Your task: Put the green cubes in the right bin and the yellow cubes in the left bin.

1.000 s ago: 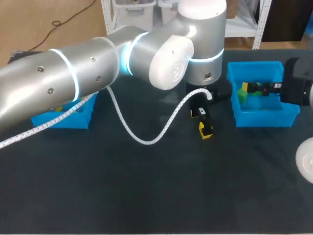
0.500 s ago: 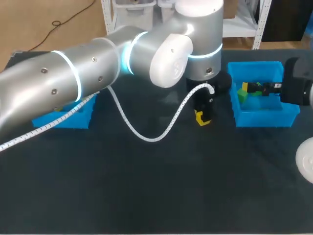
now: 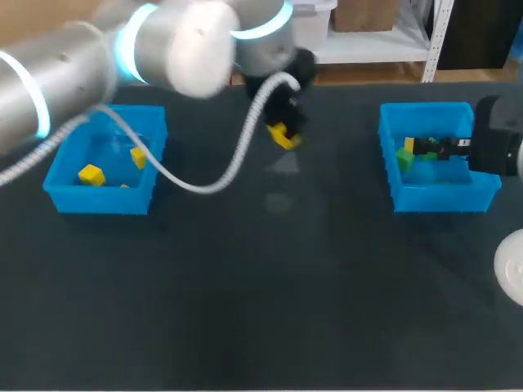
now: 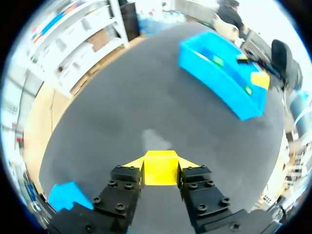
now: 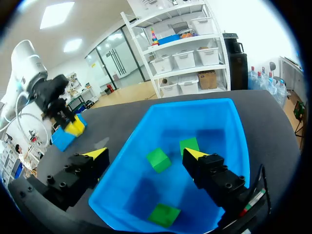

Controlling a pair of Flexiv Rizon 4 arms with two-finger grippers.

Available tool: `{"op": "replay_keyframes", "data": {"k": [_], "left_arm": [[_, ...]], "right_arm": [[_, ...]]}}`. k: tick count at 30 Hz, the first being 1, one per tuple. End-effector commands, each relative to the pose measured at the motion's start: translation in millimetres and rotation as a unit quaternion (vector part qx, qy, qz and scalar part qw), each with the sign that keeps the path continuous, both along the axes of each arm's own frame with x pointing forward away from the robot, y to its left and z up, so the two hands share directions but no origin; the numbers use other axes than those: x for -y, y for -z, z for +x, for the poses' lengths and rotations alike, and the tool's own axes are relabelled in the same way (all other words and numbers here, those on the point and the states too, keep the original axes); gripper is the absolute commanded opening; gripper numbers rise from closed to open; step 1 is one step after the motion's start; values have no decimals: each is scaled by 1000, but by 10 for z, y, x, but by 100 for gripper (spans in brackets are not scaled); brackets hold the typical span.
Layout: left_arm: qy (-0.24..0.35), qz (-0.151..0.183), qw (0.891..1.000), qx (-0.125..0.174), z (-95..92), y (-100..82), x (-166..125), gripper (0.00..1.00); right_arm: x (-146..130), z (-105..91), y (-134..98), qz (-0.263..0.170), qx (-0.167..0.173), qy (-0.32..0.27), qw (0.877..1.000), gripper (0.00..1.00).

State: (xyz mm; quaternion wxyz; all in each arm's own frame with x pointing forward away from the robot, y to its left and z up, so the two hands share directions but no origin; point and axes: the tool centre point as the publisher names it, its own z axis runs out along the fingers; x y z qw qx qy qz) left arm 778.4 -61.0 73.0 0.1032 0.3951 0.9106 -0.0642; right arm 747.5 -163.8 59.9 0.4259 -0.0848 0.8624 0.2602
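My left gripper (image 3: 282, 133) hangs above the dark table at the back middle, shut on a yellow cube (image 3: 283, 137). In the left wrist view the yellow cube (image 4: 160, 167) sits clamped between both fingers (image 4: 127, 171). The left bin (image 3: 98, 198) holds yellow cubes (image 3: 91, 174). Over the right bin (image 3: 445, 196) my right gripper (image 3: 421, 149) stands open, with a green cube (image 3: 404, 157) below it. The right wrist view shows three green cubes (image 5: 158, 160) on the floor of the right bin (image 5: 214, 112) under my open right gripper (image 5: 146, 153).
A white coiled cable (image 3: 204, 181) droops from my left arm over the table between the bins. My right arm's white joint (image 3: 511, 265) sits at the table's right edge.
My left gripper shut on the yellow cube beside the right bin, lifted it off the table and carried it back and leftward. The right arm has stayed put.
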Motion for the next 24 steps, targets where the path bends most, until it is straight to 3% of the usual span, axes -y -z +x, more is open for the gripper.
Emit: {"op": "replay_keyframes", "data": {"k": [1,6,12,15,24], "left_arm": [[-129,-95,983,87,-90,-373,-1055,0],[-216,-84,966,110,6,-479,-1839,0],[-284,-48,951,115,-53,-427,-2503,0],[-297,-27,949,106,-104,-347,-2660,0],[-320,-19,944,79,-146,-170,-2791,0]], "right_arm": [[13,-1,-10,2,-1,-2,1000,100],[13,-1,-10,2,-1,-2,1000,100],[13,-1,-10,2,-1,-2,1000,100],[13,-1,-10,2,-1,-2,1000,100],[13,-1,-10,2,-1,-2,1000,100]]}}
